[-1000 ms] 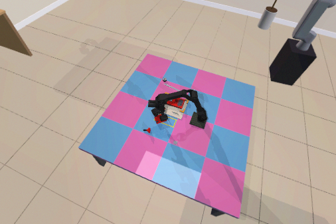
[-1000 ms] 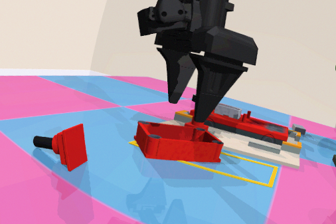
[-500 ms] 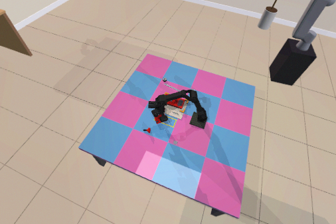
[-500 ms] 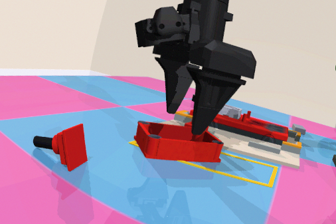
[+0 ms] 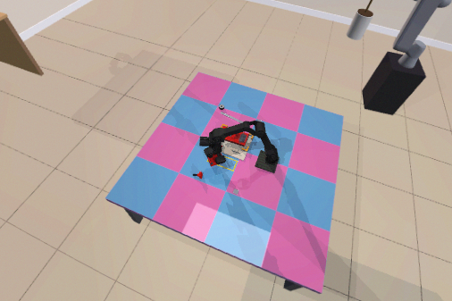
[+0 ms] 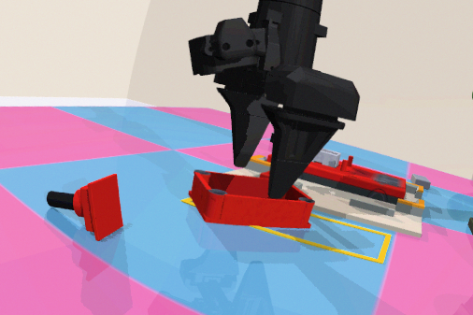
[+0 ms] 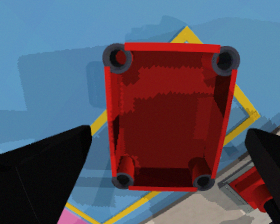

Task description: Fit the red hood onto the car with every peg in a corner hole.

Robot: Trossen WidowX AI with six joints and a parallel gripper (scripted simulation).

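Observation:
The red hood (image 5: 212, 162) (image 6: 262, 209) (image 7: 163, 120) lies on the table with its hollow side up. Grey rings mark its corner holes. My gripper (image 5: 214, 157) (image 6: 258, 180) (image 7: 169, 135) is open and empty. In the wrist view its fingers stand left and right of the hood, with a gap on each side. In the exterior view the near fingertip overlaps the hood; whether they touch cannot be told. The red chassis (image 5: 236, 138) (image 6: 322, 174) (image 7: 247, 189) sits in the pale jig (image 5: 233, 154) (image 6: 408, 227) (image 7: 191, 207). Its silver engine block (image 6: 330, 157) and a red peg (image 6: 350, 162) show.
A yellow outline (image 6: 384, 250) (image 7: 99, 125) on the table runs partly under the hood. A red piece with a black handle (image 5: 199, 175) (image 6: 107, 207) lies to one side. A wheel (image 5: 221, 107) and a thin rod (image 5: 230, 117) lie beyond the jig. A small grey block (image 5: 236, 191) also lies on the table.

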